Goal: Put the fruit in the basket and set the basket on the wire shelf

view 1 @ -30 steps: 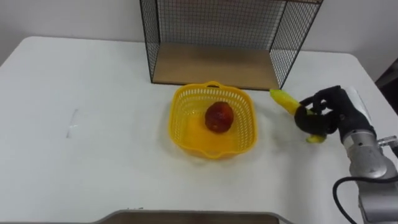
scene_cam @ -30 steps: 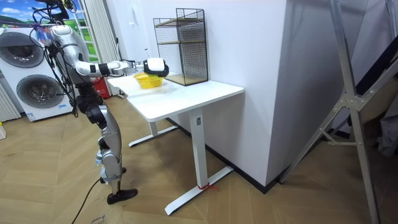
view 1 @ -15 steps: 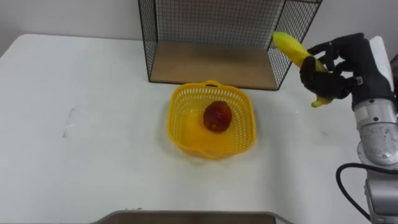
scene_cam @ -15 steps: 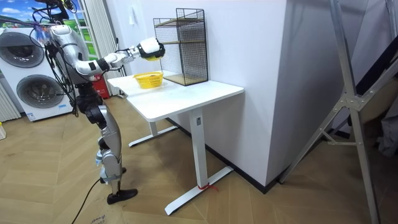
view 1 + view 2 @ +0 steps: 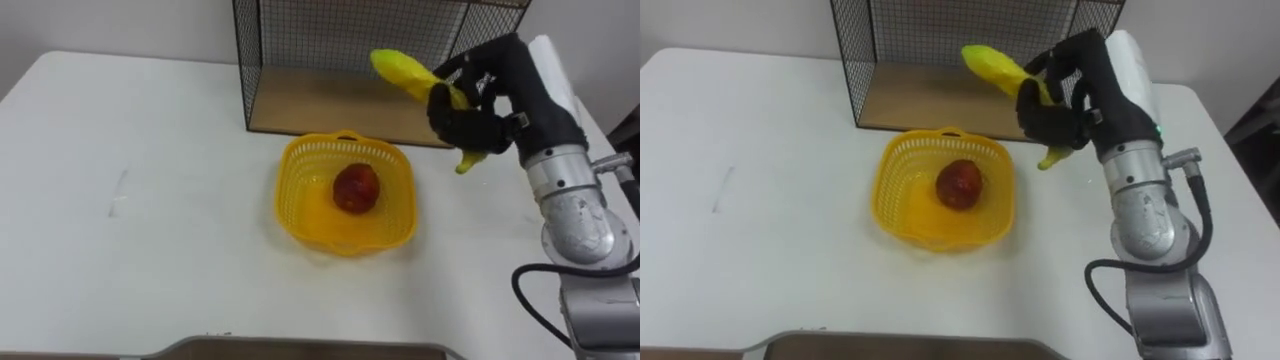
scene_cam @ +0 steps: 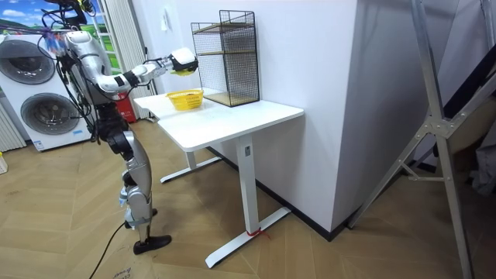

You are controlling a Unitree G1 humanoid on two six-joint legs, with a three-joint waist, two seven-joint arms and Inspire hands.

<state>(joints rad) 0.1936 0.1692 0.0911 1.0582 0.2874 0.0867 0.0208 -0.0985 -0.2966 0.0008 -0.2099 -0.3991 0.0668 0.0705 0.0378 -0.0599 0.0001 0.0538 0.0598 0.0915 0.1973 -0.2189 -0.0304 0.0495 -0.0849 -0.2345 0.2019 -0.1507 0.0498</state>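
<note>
Right hand point(image 5: 482, 108): dark fingers curled tight round the banana, raised in the air off the desk, up and to the right of the basket.
Banana point(image 5: 405, 72): gripped round its lower half. Its long yellow end sticks out of the fist up and to the left, toward the space above the basket's far right corner, and its short stalk end pokes out below the hand. It touches neither the basket nor the desk.
Basket point(image 5: 292, 205): yellow plastic lattice, upright on the desk, open side up, with a small loop at its far rim.
Red fruit point(image 5: 355, 188): round, lying inside the basket, near the middle of its floor.
Wire shelf point(image 5: 340, 35): black mesh with a wooden bottom board point(image 5: 330, 100), standing just behind the basket. Its front right post is close behind the banana and the hand.
Desk point(image 5: 150, 220): white, bare to the left of the basket and in front of it.
Robot: in the room view it stands at the desk's long front side, on the room view's left of the basket, with its right arm lifted above basket height.
</note>
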